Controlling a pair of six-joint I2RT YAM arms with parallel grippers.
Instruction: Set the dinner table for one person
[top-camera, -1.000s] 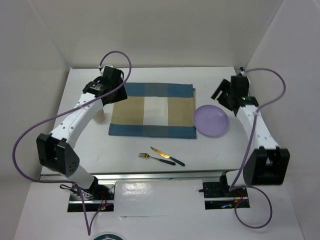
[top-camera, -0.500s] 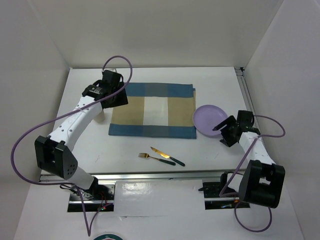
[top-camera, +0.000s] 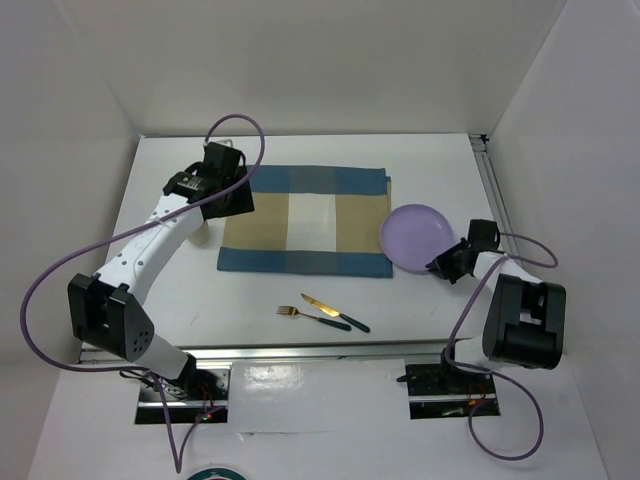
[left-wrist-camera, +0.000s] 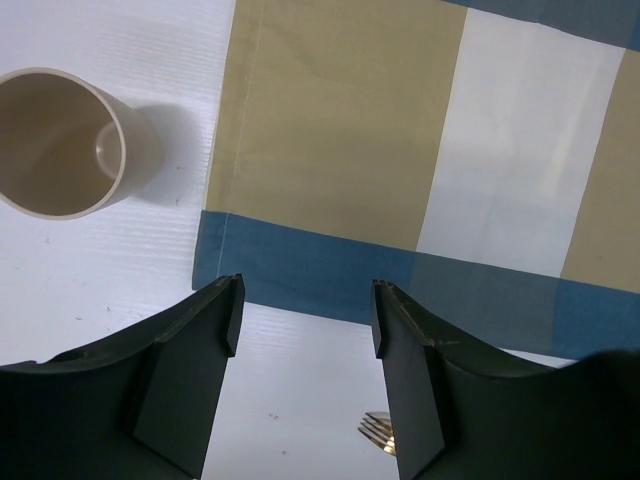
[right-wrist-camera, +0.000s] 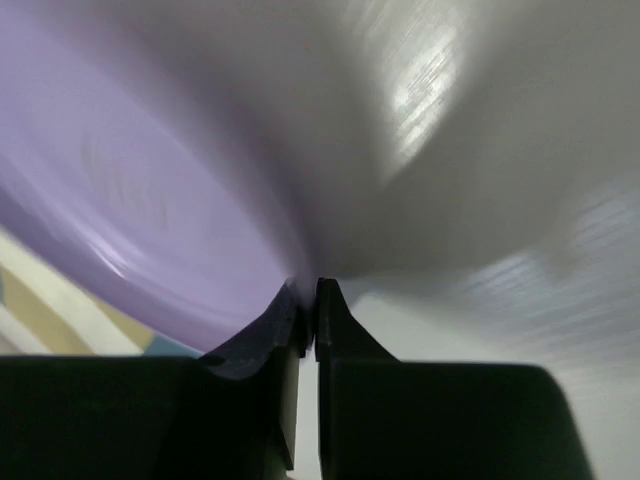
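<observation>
The right tool (top-camera: 447, 266) has dropped and clamped the purple plate (top-camera: 415, 235) at its 4 o'clock rim, nudging it toward the checked placemat (top-camera: 305, 220) at 9 o'clock, likely its destination. The left tool (left-wrist-camera: 305, 315) hangs apart above the white worktop (top-camera: 420, 160) carrying everything.

Dinner table (top-camera: 250, 300): plain white. Placemat (top-camera: 305, 220): checked, blue bands, tan blocks, white centre. Plate (top-camera: 418, 235): solid lilac. Cup (left-wrist-camera: 60, 140): plain beige. Fork (top-camera: 315, 319) and knife (top-camera: 335, 313): gold heads, dark green handles. 2 arms (top-camera: 150, 235): white shells, black joints. Cables (top-camera: 236, 115): purple. Left gripper (left-wrist-camera: 305, 315) and right gripper (right-wrist-camera: 308, 320): black.
</observation>
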